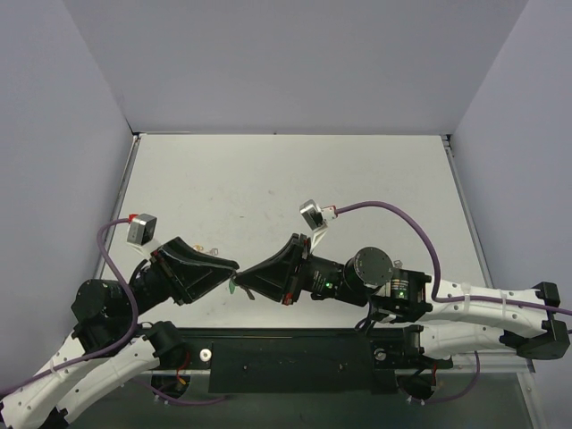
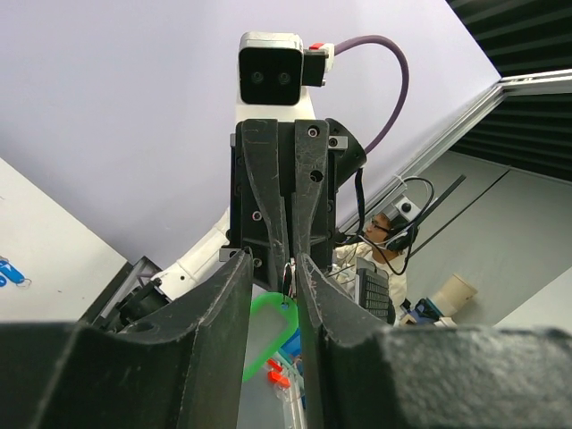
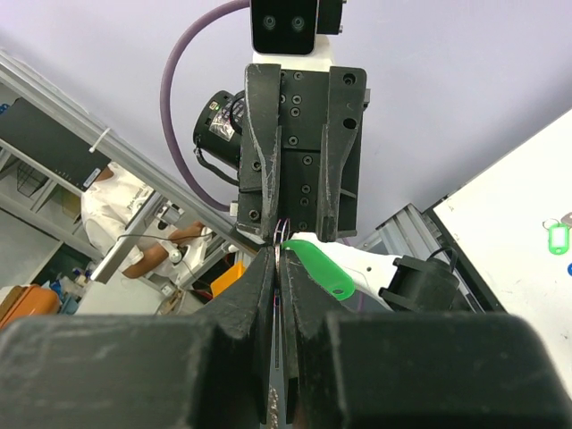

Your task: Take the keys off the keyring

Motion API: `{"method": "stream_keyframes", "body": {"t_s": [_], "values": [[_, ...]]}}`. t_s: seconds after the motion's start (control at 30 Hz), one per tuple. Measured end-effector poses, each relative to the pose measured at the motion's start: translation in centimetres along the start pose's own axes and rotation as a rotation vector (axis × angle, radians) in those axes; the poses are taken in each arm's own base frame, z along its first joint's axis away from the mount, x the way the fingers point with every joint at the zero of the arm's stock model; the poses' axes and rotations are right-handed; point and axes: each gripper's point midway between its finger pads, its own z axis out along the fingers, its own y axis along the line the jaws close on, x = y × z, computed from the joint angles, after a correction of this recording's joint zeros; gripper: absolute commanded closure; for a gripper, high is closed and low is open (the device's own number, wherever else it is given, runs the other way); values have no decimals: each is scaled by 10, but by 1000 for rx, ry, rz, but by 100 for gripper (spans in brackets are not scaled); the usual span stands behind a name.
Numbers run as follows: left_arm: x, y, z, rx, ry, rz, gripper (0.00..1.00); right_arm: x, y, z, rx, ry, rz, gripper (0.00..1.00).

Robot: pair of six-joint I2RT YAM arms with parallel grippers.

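Note:
My two grippers meet tip to tip above the table's near edge. My right gripper (image 1: 243,279) (image 3: 279,255) is shut on the thin silver key (image 3: 275,340), whose blade runs edge-on between the jaws. The key's metal ring (image 3: 284,231) sticks out at the tips, and the green tag (image 3: 322,266) hangs from it to the right. My left gripper (image 1: 234,265) (image 2: 275,259) faces it with its jaws a little apart. The ring (image 2: 288,273) lies against its right finger and the green tag (image 2: 268,331) shows through the gap. From above, only a sliver of the tag (image 1: 231,289) shows.
The white table (image 1: 268,179) stretches away beyond the grippers. A blue tag (image 2: 7,273) lies on it in the left wrist view. Another green tag (image 3: 559,237) with a ring lies on it at the right edge of the right wrist view.

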Motion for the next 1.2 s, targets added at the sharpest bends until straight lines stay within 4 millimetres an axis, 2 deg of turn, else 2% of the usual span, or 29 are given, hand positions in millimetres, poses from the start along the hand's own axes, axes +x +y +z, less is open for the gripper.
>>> {"method": "stream_keyframes", "body": {"t_s": [0.03,0.1,0.33,0.43,0.73,1.0,1.2], "values": [[0,0,0,0,1,0,68,0,0,0,0,0,0,100],[0,0,0,0,2,1,79,0,0,0,1,1,0,100],[-1,-5,0,14,3,11,87,0,-2,1,5,-1,0,100],[-1,-5,0,15,4,15,100,0,-2,1,6,-1,0,100],[6,-5,-1,-46,85,64,100,3,-6,-2,26,17,0,100],[27,4,-6,-90,229,96,100,19,-14,-13,72,110,-10,100],[39,-1,-2,-60,334,92,100,25,-7,-22,80,201,-29,100]]}}
